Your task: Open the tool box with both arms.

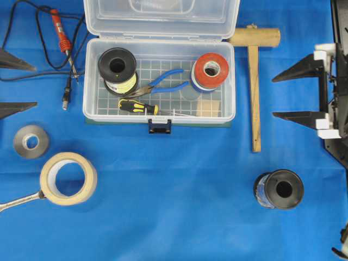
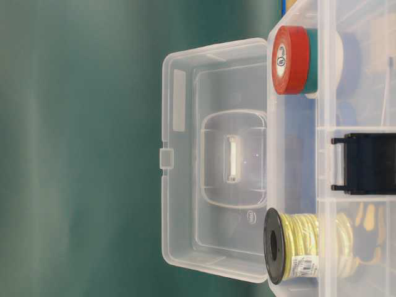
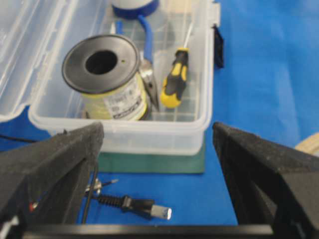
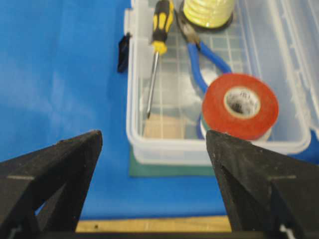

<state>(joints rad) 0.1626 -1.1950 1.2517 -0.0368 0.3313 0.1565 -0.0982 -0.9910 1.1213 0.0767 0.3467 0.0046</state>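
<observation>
The clear tool box (image 1: pixel 159 116) stands open at the top middle, its lid (image 1: pixel 163 19) swung back and away from the base. Its dark blue latch (image 1: pixel 160 126) hangs at the front wall. Inside lie a yellow wire spool (image 1: pixel 118 69), red tape (image 1: pixel 211 69), blue pliers (image 1: pixel 163 81) and a screwdriver (image 1: pixel 138 106). My left gripper (image 1: pixel 36 86) is open and empty, left of the box (image 3: pixel 149 134). My right gripper (image 1: pixel 273 97) is open and empty, right of the box (image 4: pixel 199 149). The table-level view shows the upright lid (image 2: pixel 213 154). The handle label is visible.
A wooden mallet (image 1: pixel 254 81) lies between the box and my right gripper. A black spool (image 1: pixel 279 189) stands at the front right. Masking tape (image 1: pixel 68 178), a grey roll (image 1: pixel 31 141), a wrench (image 1: pixel 16 201) and a soldering iron (image 1: pixel 61 32) with cable lie at the left.
</observation>
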